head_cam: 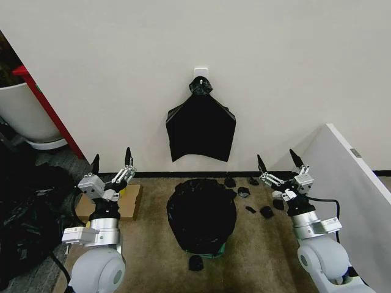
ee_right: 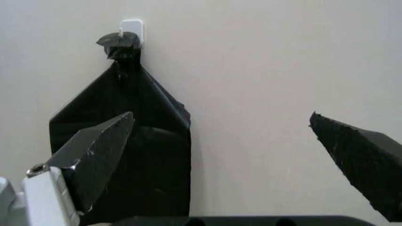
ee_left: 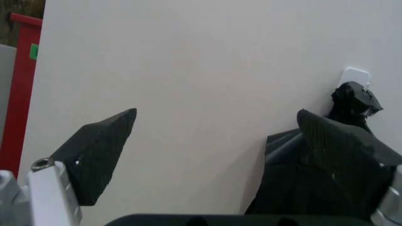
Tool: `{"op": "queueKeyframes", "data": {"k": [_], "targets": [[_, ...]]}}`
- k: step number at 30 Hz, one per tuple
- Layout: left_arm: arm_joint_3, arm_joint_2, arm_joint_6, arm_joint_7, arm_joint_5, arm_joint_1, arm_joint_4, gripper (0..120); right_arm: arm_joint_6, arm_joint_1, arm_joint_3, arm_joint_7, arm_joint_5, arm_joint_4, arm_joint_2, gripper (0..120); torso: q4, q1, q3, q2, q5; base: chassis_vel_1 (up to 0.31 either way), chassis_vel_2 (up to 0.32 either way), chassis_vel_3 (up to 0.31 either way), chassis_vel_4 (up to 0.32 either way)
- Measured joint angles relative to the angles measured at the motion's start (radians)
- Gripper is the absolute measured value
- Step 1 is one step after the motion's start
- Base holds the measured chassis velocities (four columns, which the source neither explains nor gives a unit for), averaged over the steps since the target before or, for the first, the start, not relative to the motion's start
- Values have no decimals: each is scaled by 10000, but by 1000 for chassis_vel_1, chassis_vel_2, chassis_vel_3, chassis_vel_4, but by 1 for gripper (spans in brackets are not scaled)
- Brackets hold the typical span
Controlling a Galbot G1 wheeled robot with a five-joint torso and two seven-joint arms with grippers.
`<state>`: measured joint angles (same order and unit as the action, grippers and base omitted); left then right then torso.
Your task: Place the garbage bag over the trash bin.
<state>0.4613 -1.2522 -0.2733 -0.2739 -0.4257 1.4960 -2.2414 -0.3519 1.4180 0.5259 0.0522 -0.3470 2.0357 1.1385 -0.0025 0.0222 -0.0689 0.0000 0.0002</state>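
The trash bin (head_cam: 215,251) stands on the brown carpet (head_cam: 153,256) near the foot of the white wall (head_cam: 122,79), midway between the two arms. The garbage bag (head_cam: 201,213) is already drawn over it: glossy, crinkled black plastic covers the mouth and hangs down the sides, so that of the bin itself only a sliver of pale green base shows at the bottom right. What lies inside under the plastic cannot be told.

The left gripper (head_cam: 112,161) is raised to the left of the bin, well apart from it, its two dark pointed fingers spread wide and holding nothing. The right gripper (head_cam: 278,160) is raised likewise to the right of the bin, fingers spread and empty. Both point toward the wall.

On the wall above the bin a flat black bundle (head_cam: 201,125) with a knotted top hangs from a small white hook (head_cam: 202,72); both wrist views look at it between the open fingers. Small black scraps (head_cam: 266,212) lie on the carpet between the bin and the right gripper, and one more (head_cam: 195,263) lies just in front of the bin. A flat cardboard box (head_cam: 127,203) rests on the carpet beside the left arm. A large white tub (head_cam: 24,113) stands at the far left by a red post (head_cam: 49,107), and a white panel (head_cam: 354,183) rises at the right.
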Motion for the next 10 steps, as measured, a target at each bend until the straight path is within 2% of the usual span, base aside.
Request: {"op": "queueKeyframes", "data": {"k": [10], "targets": [[13,3,10,-18,0,48,-56,100,-5,65,41,-20,-5,101,-21,100,0,0,0,0,0,0,0,0,0]]}}
